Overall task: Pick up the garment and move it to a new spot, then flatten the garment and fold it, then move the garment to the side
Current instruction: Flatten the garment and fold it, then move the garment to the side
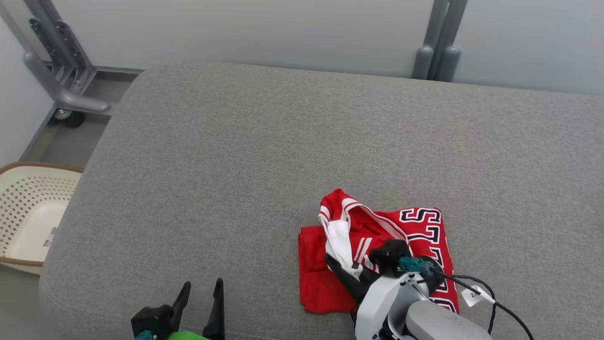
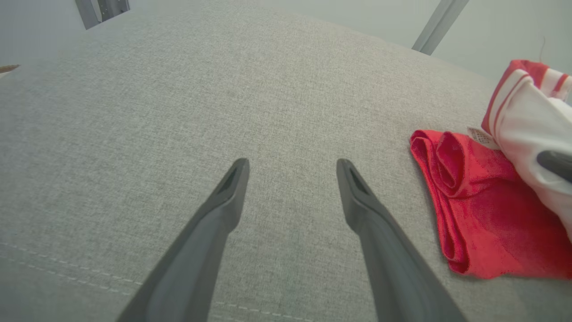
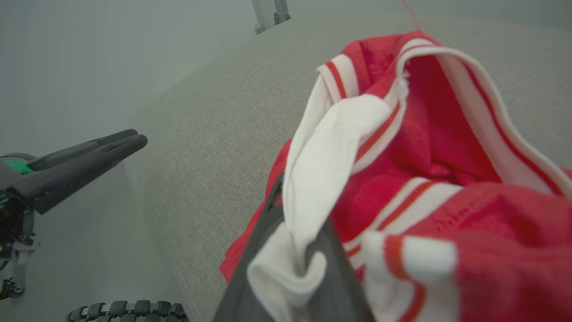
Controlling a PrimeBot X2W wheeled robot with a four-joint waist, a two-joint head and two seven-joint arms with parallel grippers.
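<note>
The garment (image 1: 377,245) is a crumpled red jersey with white trim and dark-outlined letters, lying at the near right of the grey cushion. My right gripper (image 1: 340,267) is shut on a white band of the garment (image 3: 313,179), which bunches between its two dark fingers and lifts a fold off the pile. The garment (image 2: 482,197) also lies to the right of my left gripper (image 2: 292,172). That left gripper (image 1: 202,293) hovers open over bare cushion at the near left, well apart from the cloth, with nothing between its fingers.
The grey cushion (image 1: 283,156) spreads wide to the far side and the left. A perforated cream basket (image 1: 28,217) stands on the floor past the cushion's left edge. Grey metal frame legs (image 1: 61,71) rise at the back left and back right (image 1: 439,42).
</note>
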